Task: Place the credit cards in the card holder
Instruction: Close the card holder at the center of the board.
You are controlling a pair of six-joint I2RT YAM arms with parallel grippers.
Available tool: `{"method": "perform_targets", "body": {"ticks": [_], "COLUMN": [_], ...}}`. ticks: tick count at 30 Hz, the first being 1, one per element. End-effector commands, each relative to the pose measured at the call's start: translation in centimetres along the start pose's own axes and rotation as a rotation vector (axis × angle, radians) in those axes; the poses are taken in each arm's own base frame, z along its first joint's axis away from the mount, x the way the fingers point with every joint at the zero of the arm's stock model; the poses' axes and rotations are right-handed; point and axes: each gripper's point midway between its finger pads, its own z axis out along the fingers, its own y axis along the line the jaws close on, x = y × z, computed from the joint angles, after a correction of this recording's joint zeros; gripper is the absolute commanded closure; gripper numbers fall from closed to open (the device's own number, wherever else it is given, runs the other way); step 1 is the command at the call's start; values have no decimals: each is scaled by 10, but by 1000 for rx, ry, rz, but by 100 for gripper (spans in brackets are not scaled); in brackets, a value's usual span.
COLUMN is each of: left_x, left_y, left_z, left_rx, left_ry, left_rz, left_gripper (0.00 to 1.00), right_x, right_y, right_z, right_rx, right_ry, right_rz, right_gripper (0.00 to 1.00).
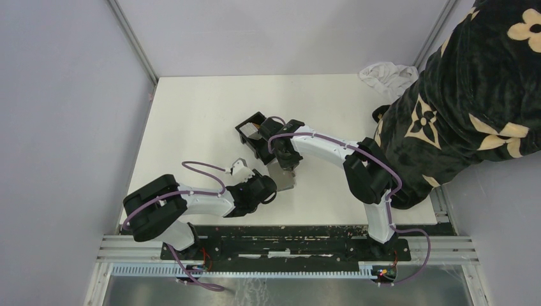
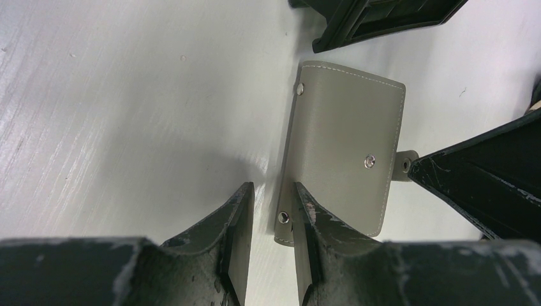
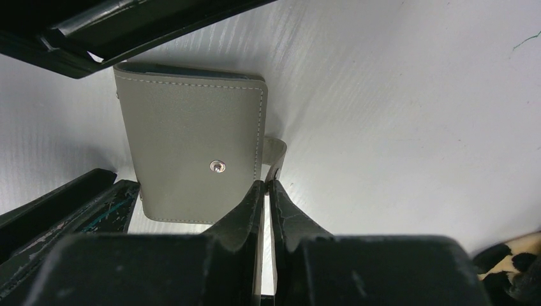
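The card holder [image 2: 348,140], a grey stitched fold-over wallet with snap studs and a closing tab [image 3: 275,148], lies flat mid-table [image 1: 285,180]. My right gripper [image 3: 266,185] is pinched on that tab, jaws almost together. My left gripper [image 2: 271,188] stands mostly closed over the wallet's opposite edge. One finger [image 2: 309,213] rests over the wallet's corner, the other [image 2: 237,210] is over bare table. A black open-top box [image 1: 250,131] sits just behind. A pale sliver shows inside it. No credit cards are clearly visible.
A person in a black garment with tan flowers [image 1: 472,95] leans in over the table's right side. A crumpled white cloth [image 1: 386,73] lies at the back right corner. The black box [image 3: 127,25] sits close behind the wallet.
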Motion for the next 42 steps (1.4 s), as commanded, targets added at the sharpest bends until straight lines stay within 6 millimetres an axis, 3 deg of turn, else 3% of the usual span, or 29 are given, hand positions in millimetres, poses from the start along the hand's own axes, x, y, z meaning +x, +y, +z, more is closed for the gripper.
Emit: {"method": "perform_targets", "body": {"ticks": [1,3,9,11,24,42], "left_x": [6,7,7,7,8,8], "left_y": [26,26,27,27,28,25], "left_z": [2,3,3,3,2,4], "left_rx": [-68,-70,-72,-71,-72,-74], "left_ry": [20,20,23,24,26,19], "left_rz": [113,115,115,114,114,121], "left_gripper": [64,64,64,64,64,64], "right_x": [-11,-10,-4,-4,-9,-9], "right_y": [0,-1,-6,-7,-5,15], "right_z": [-17,-18,-14,-14,-17,-22], "right_rx": [-7,-1,23,28,14,-50], "right_ry": [-61,-62,-49,-49,-67,-71], "right_rz": [11,7,4,3,6,-26], "right_gripper": [90,89,70,69,84,88]}}
